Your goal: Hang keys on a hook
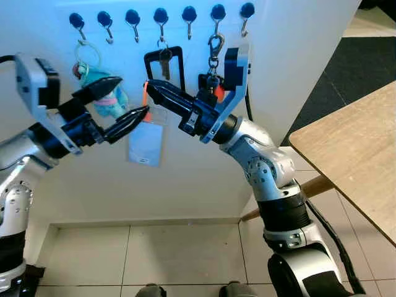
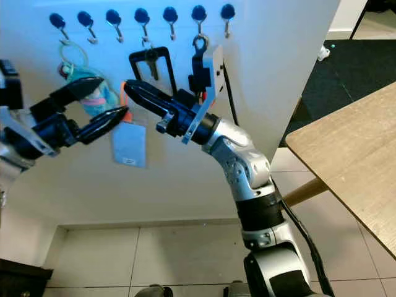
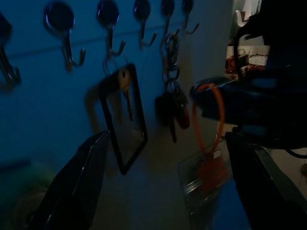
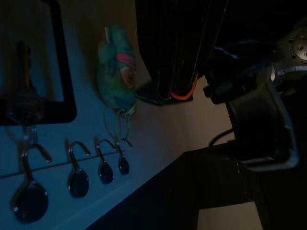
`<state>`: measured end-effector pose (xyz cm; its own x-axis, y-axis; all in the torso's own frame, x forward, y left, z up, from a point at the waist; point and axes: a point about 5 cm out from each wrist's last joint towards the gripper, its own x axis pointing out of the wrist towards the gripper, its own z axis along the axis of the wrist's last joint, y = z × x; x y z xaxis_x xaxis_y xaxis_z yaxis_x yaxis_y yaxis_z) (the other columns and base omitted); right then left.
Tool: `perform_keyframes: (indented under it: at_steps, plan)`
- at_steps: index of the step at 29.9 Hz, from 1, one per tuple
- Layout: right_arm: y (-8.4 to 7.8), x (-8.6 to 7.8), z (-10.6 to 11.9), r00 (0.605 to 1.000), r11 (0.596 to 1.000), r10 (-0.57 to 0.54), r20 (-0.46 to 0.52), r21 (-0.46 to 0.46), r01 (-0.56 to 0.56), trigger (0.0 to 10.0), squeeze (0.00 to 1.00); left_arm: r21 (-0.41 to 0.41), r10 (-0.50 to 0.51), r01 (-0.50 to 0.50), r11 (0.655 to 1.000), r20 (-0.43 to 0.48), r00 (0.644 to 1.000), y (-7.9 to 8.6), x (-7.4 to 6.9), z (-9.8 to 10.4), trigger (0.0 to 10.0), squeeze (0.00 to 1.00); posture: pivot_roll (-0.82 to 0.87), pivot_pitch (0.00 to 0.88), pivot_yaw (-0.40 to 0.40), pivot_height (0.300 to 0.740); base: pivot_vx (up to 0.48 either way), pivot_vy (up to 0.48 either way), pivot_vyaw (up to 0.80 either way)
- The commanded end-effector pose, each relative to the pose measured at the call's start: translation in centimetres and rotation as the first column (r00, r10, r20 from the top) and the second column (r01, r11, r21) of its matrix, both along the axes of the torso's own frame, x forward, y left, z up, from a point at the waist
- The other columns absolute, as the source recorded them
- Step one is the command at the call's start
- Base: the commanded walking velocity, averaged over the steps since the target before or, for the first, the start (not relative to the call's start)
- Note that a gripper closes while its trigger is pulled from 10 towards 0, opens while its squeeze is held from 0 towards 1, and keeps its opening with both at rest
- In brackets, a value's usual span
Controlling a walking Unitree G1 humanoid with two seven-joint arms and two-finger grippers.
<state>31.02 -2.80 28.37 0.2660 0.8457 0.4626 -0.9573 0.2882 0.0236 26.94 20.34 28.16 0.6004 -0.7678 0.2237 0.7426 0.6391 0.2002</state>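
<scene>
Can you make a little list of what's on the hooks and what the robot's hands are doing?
hooks: a row of dark-knobbed hooks on a white wall
first hook: teal plush keyring
fourth hook: key in black frame
sixth hook: key bunch
right gripper: shut on orange loop of a clear badge holder
left gripper: open, beside the badge holder

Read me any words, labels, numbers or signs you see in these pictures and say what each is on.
No text can be read.
Badge holder, hanging by an orange loop from the right gripper: a small dark mark near its lower edge, too small to read.
Black frame, key bunch and teal plush on the hooks: no lettering visible.
</scene>
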Motion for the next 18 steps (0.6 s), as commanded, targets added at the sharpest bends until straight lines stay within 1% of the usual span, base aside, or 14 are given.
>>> perform_keyframes:
  at_steps: [1, 2, 3, 4, 7, 8, 9, 10, 12, 13, 14, 16, 18]
  plan:
    - [0.2, -0.2, 0.3, 1.0, 1.0, 0.006, 0.02, 0.004, -0.006, 10.0, 0.0, -0.023, -0.001, 0.0, 1.0, -0.039, 0.999, -0.2, 0.3, -0.4, 10.0, 0.0, -0.04, 0.131, 0.067, 0.74, 0.0, 0.0, 0.0]
    - [0.2, -0.2, 0.2, 1.0, 1.0, 0.002, 0.022, 0.001, -0.002, 10.0, 0.0, -0.016, 0.001, -0.002, 1.0, -0.054, 0.999, -0.3, 0.3, -0.5, 10.0, 0.0, -0.04, 0.129, 0.068, 0.74, 0.0, 0.0, 0.0]
    - [0.2, -0.1, 0.2, 1.0, 1.0, -0.01, 0.028, -0.009, 0.01, 10.0, 0.0, -0.025, -0.022, 0.02, 0.999, -0.069, 0.997, -0.5, 0.1, -0.3, 10.0, 0.0, -0.04, 0.129, 0.068, 0.74, 0.0, 0.0, 0.0]
    - [0.2, -0.1, 0.2, 0.999, 1.0, -0.015, 0.031, -0.013, 0.015, 10.0, 0.0, -0.025, -0.02, 0.018, 1.0, -0.079, 0.997, -0.5, 0.0, -0.2, 10.0, 0.0, -0.04, 0.129, 0.068, 0.74, 0.0, 0.0, 0.0]
    - [0.1, 0.1, 0.2, 0.999, 1.0, -0.026, 0.033, -0.014, 0.026, 10.0, 0.0, -0.004, 0.011, -0.011, 1.0, -0.094, 0.996, -0.1, 0.1, -0.3, 9.9, 0.0, -0.04, 0.129, 0.068, 0.74, 0.0, 0.0, 0.0]
    - [0.0, 0.1, 0.2, 0.999, 1.0, -0.027, 0.034, -0.013, 0.028, 10.0, 0.0, -0.005, 0.018, -0.019, 1.0, -0.099, 0.995, 0.0, 0.1, -0.3, 9.6, 0.0, -0.04, 0.129, 0.068, 0.74, 0.0, 0.0, 0.0]
    - [0.0, 0.1, 0.2, 0.999, 1.0, -0.027, 0.034, -0.013, 0.028, 10.0, 0.0, -0.005, 0.018, -0.019, 1.0, -0.099, 0.995, 0.0, 0.1, -0.3, 9.6, 0.0, -0.04, 0.129, 0.068, 0.74, 0.0, 0.0, 0.0]
    - [0.0, 0.1, 0.2, 0.999, 1.0, -0.028, 0.035, -0.012, 0.029, 10.0, 0.0, -0.001, 0.026, -0.026, 1.0, -0.099, 0.995, 0.0, 0.1, -0.2, 9.4, 0.0, -0.04, 0.129, 0.068, 0.74, 0.0, 0.0, 0.0]
    - [0.0, 0.2, 0.3, 0.999, 0.999, -0.029, 0.035, -0.012, 0.03, 10.0, 0.0, -0.004, 0.032, -0.032, 0.999, -0.101, 0.994, 0.0, 0.1, -0.2, 9.3, 0.0, -0.04, 0.129, 0.068, 0.74, 0.0, 0.0, 0.0]
    - [0.0, 0.2, 0.2, 0.999, 0.999, -0.03, 0.035, -0.011, 0.031, 10.0, 0.0, -0.009, 0.042, -0.043, 0.999, -0.101, 0.994, 0.0, 0.1, 0.1, 8.7, 0.0, -0.03, 0.124, 0.065, 0.74, 0.0, 0.0, 0.0]
    - [0.1, 0.2, 0.2, 0.999, 0.999, -0.03, 0.035, -0.012, 0.03, 10.0, 0.0, -0.016, 0.042, -0.044, 0.999, -0.1, 0.994, -0.1, 0.1, 0.2, 8.3, 0.0, -0.03, 0.124, 0.065, 0.74, 0.0, 0.0, 0.0]
    - [0.1, 0.2, 0.2, 0.999, 0.999, -0.03, 0.036, -0.013, 0.03, 10.0, 0.0, -0.022, 0.044, -0.046, 0.999, -0.102, 0.994, -0.2, 0.1, 0.4, 8.2, 0.0, -0.03, 0.124, 0.065, 0.74, 0.0, 0.0, 0.0]
    - [0.2, 0.2, -0.1, 0.999, 0.999, -0.037, 0.04, -0.028, 0.038, 10.0, 0.0, -0.048, 0.034, -0.039, 0.998, -0.103, 0.994, -0.4, 0.0, 0.8, 8.2, 0.0, -0.03, 0.124, 0.065, 0.74, 0.0, 0.0, 0.0]
